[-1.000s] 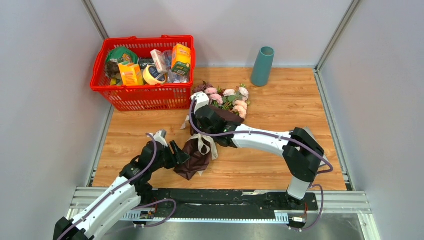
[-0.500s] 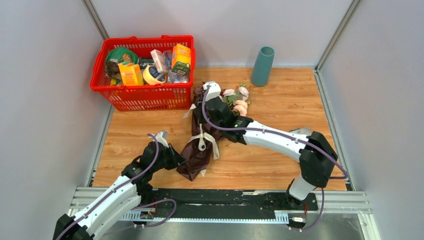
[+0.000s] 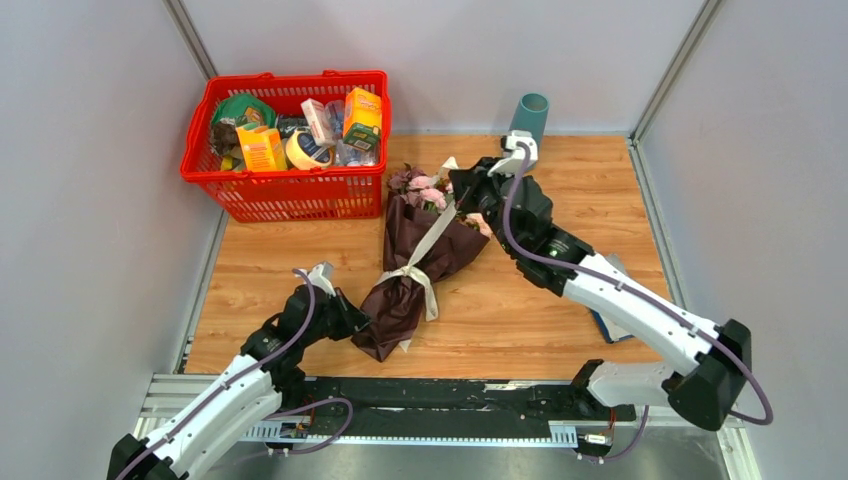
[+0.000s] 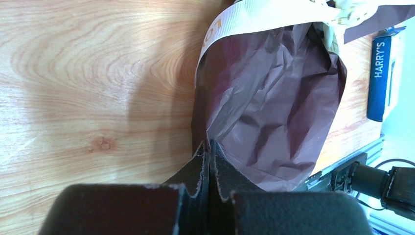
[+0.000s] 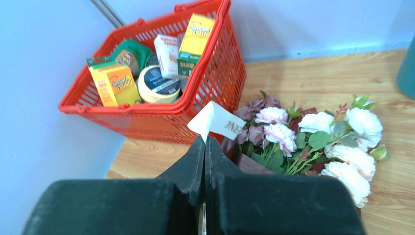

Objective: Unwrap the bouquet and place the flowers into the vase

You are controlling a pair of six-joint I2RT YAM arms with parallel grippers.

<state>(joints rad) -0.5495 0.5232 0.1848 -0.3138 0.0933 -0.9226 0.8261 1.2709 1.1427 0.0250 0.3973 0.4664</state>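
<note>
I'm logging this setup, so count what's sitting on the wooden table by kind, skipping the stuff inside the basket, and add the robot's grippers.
Red basket: 1
Teal vase: 1
Wrapped bouquet: 1
Blue box: 1
Grippers: 2, the left gripper and the right gripper
Total: 6

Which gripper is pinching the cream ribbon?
The right gripper, shut on the ribbon end beside the flowers; the left gripper pinches burgundy paper instead.
</note>
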